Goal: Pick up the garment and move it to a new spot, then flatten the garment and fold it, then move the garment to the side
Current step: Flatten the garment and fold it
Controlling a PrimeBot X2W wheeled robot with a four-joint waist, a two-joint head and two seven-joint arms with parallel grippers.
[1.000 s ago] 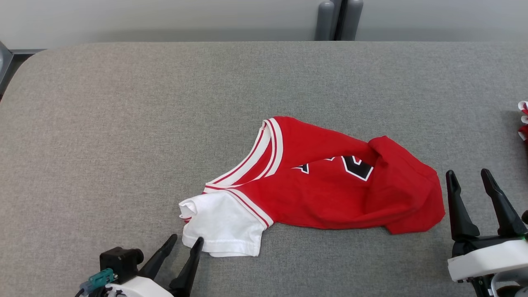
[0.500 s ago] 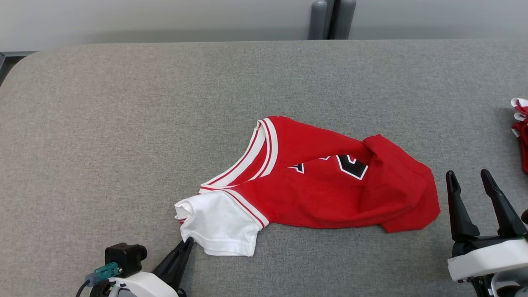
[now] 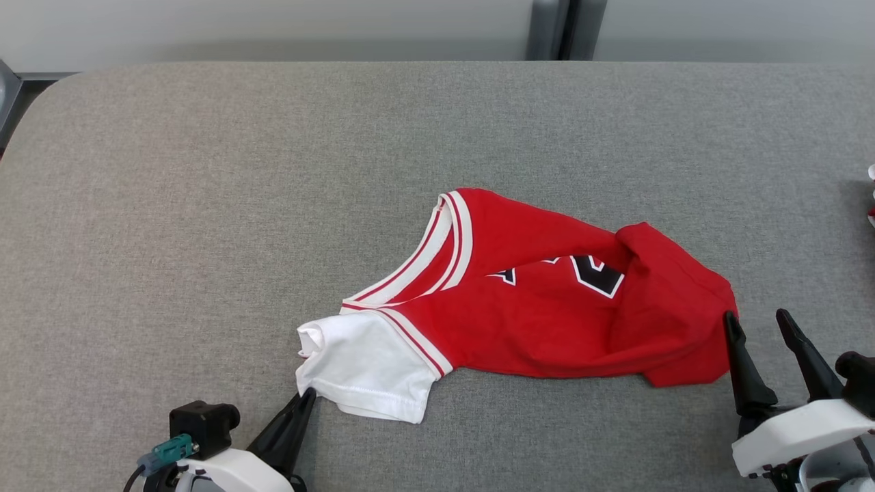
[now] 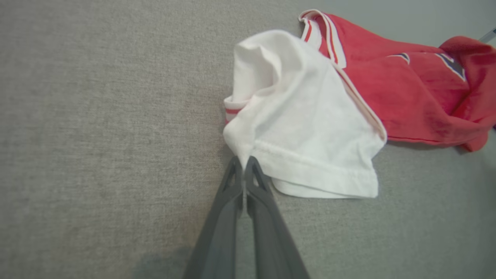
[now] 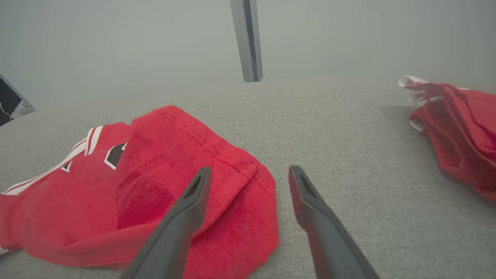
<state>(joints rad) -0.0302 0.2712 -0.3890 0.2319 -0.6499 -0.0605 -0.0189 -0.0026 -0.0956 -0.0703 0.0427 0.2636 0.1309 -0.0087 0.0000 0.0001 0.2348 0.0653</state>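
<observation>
grey fabric tabletop (image 3: 205,205) across most of the head view, pale wall and dark post (image 3: 564,27) along the top edge. red garment (image 3: 547,321) lying crumpled right of centre, its white sleeve (image 3: 369,365) spread toward the lower left. left gripper (image 3: 305,395) at bottom left, fingers pressed together, pinching the sleeve's hem corner. right gripper (image 3: 757,318) at lower right, fingers spread, just beside the garment's red hem. second red cloth (image 5: 457,124) at the right edge of the right wrist view, well apart.
</observation>
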